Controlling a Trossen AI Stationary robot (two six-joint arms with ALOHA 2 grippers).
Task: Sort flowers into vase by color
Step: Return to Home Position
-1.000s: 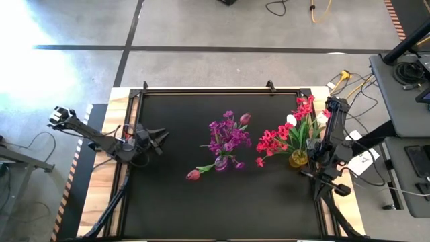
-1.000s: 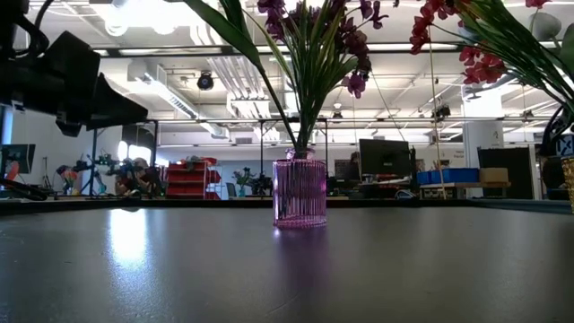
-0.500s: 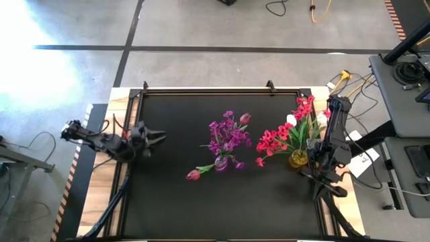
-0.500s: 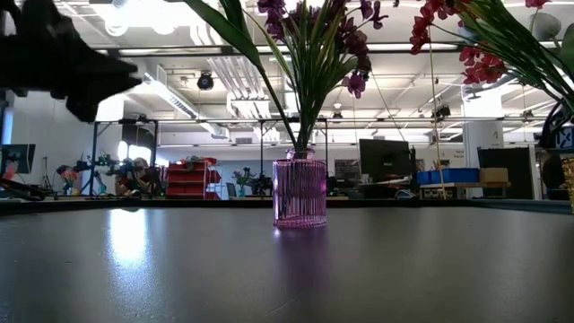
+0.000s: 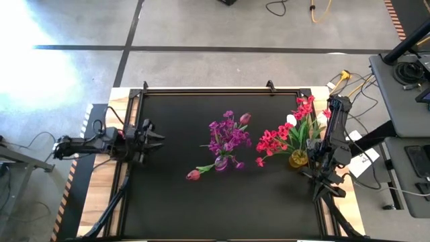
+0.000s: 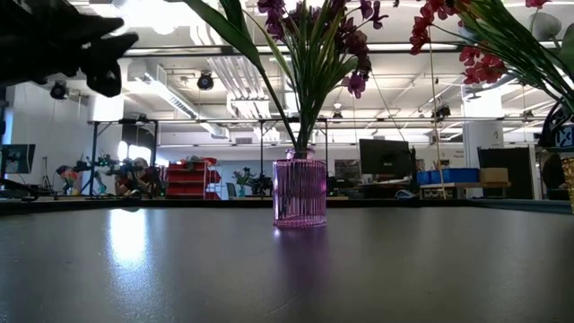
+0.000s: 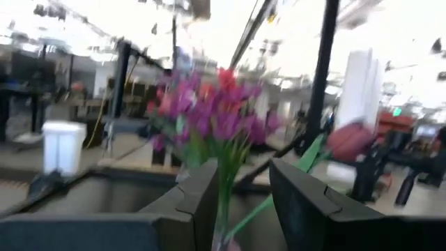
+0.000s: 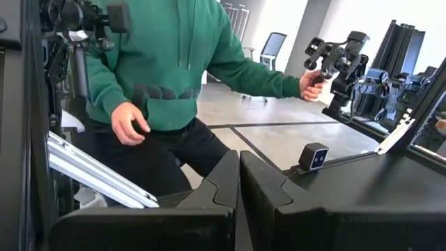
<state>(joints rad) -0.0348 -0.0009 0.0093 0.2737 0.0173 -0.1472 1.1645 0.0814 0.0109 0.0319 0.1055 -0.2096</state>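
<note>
Left arm has risen higher and drawn back toward the left edge of the table point(image 5: 175, 202) since a second ago. The right arm and both vases have not shifted.

1. Left gripper point(image 7: 242, 167): just inside the left edge, pointing at the centre, fingers a narrow gap apart, holding nothing.
2. Right gripper point(image 8: 238, 164): parked at the right edge with the arm folded, fingers pressed together, empty. It faces a person in a green top point(image 8: 174, 63) beyond the table.
3. Purple flowers point(image 5: 225, 136): standing in the pink vase point(image 6: 300, 191) at mid-table. One pink bloom point(image 5: 193, 175) appears to droop low from that vase.
4. Red and white flowers point(image 5: 285, 138): in the yellow vase point(image 5: 297, 159), just beside the right arm.

Assessment: I judge the sorting finished and only the retreat outstanding. To do it well, I keep the left arm on a slow, straight withdrawal away from the stems. I leave the right arm unswung, since leaves from the yellow vase reach close to it and a nudge could tip the vase.
</note>
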